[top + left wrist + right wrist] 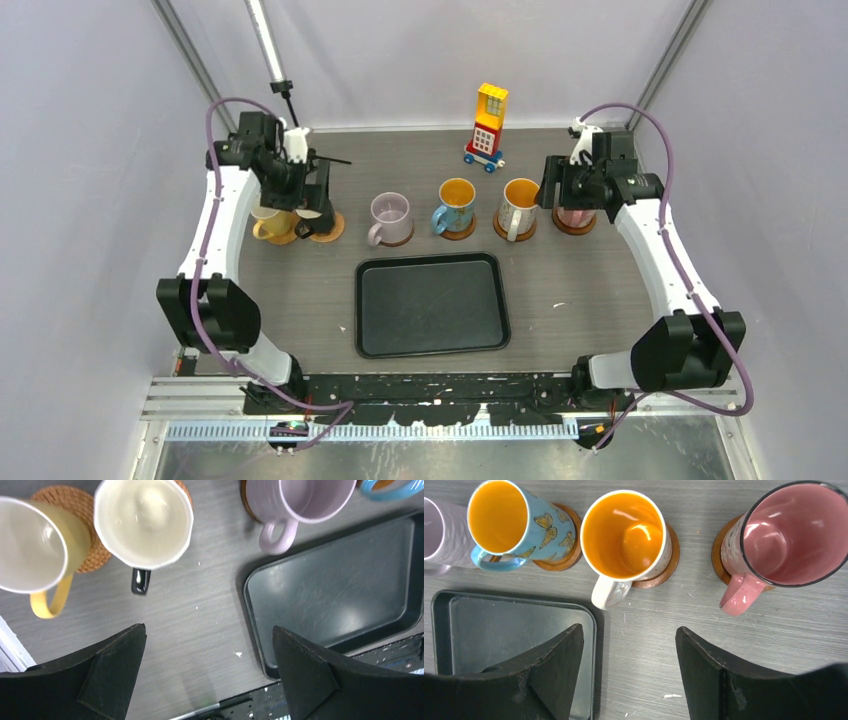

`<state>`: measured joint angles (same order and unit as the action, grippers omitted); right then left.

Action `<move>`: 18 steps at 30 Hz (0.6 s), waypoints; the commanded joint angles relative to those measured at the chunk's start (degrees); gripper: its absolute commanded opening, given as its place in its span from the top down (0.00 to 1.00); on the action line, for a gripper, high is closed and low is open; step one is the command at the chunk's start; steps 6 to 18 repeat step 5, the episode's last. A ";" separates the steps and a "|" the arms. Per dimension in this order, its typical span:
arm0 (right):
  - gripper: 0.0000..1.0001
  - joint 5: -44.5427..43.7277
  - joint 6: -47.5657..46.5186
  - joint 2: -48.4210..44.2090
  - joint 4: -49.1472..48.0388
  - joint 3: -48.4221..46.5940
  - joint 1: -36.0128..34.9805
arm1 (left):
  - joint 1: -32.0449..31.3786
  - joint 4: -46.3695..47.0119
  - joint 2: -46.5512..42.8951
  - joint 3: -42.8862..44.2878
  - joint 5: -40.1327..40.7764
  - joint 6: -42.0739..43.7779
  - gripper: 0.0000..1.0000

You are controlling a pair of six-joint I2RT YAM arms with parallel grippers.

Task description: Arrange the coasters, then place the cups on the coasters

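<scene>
Currently all six cups stand in a row just beyond the far edge of the black tray (430,305), each on a brown coaster (663,572). Reading from the tray's left end, you have a yellowish cream mug (268,226), a cream mug with a dark handle (145,520), the lilac mug (389,213), the blue mug (455,205) with orange inside and the whitish mug (519,205) with orange inside. The pink mug (791,535) stands past the tray's right end. Your left fingers (110,675) are spread fully wide and hold nothing, hanging over bare surface off the tray's left side, near the two cream mugs. Your right fingers (709,675) stand apart and empty above the surface by the tray's far right corner, near the handles of the whitish and pink mugs. A toy block tower (489,125) stands farther beyond the row.
</scene>
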<state>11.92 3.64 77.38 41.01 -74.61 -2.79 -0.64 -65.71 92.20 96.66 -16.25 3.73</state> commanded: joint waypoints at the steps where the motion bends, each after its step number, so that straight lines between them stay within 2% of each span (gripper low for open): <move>1: 0.28 1.58 -0.79 0.09 -0.58 0.19 -0.13 | -0.50 0.11 -5.21 -4.51 2.72 3.12 0.00; 18: 0.28 2.13 -0.65 0.46 -1.16 0.34 -0.20 | -0.50 0.10 -5.60 -4.87 4.03 3.51 0.00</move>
